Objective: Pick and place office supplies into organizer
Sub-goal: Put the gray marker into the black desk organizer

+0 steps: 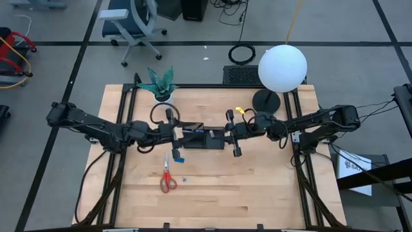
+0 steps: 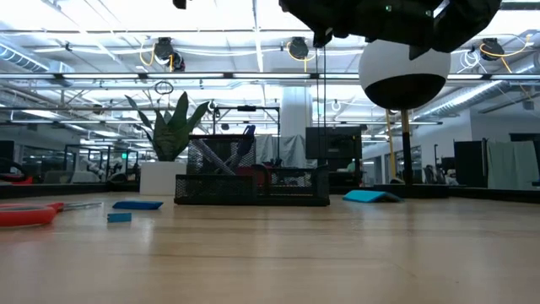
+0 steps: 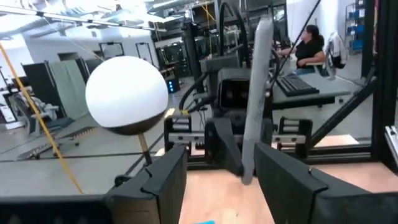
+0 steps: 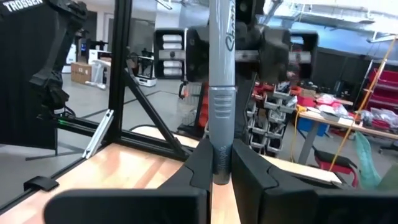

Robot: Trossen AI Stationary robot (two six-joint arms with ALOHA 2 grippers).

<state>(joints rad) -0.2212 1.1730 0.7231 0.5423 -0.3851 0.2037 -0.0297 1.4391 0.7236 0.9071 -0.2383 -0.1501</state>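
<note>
Right gripper (image 4: 222, 165) jaws clenched on slim grey marker pen (image 4: 221, 81) above black mesh organizer tray (image 1: 205, 139), left gripper (image 3: 214, 180) jaws released beside it, red-handled scissors (image 1: 167, 180) on wooden tabletop (image 1: 257, 187).

Evenly and brightly lit from overhead: long ceiling strip lights (image 2: 253, 17) blown out to white glare in the low view. Soft, short shadows beneath the arms on the pale desk (image 1: 257, 187) in the high view. Foreground desk surface soft and out of focus in the low view; dark arm shapes at the upper edge silhouetted against the lights. Round white lamp globe (image 3: 126, 93) bright, shaded on its underside. Grey pen (image 4: 221, 93) smeared and blurred close to the lens; both wrist views slightly hazy throughout.
</note>
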